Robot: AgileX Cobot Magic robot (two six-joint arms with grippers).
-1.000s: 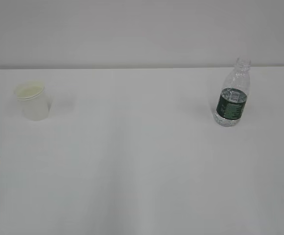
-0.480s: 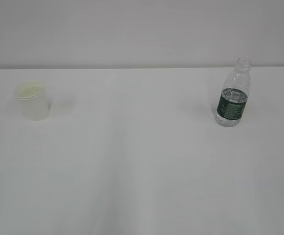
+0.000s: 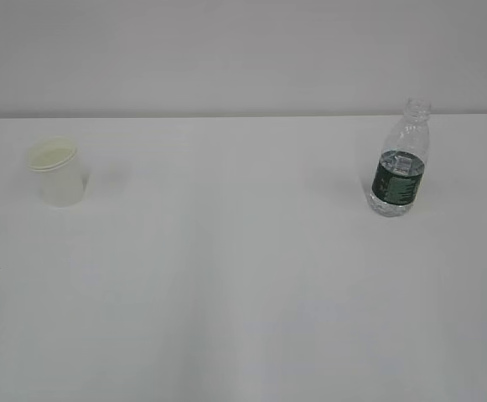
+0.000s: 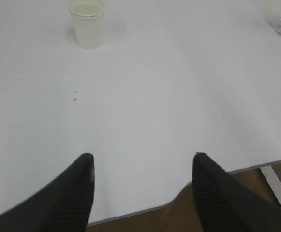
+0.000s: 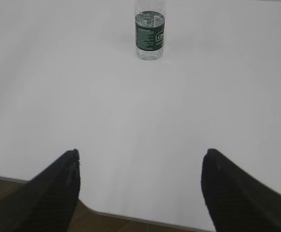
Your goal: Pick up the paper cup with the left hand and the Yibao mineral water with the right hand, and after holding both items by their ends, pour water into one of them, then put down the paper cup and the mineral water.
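Item 1: paper cup (image 3: 56, 172). White, tapered, upright on the white desk (image 3: 243, 276), far left in the exterior view, mouth up and clear of all else; that stance leaves its wall free for a side grasp.

Item 2: Yibao mineral water (image 3: 399, 161). Clear bottle, dark green label band, upright, far right, well apart from the cup. The neck looks capless, though the view is too soft to be sure. Water level cannot be read.

Item 3: left hand claw (image 4: 142, 166). Spread, pinching nothing, poised near the desk's front edge with the cup ahead and slightly left of its line.

Item 4: right hand claw (image 5: 140, 162). Spread wider, empty, near the front edge, the bottle almost straight ahead.

Status, as judged: neither item lifted; each arm faces its own object, so the reach-in is the step at hand.
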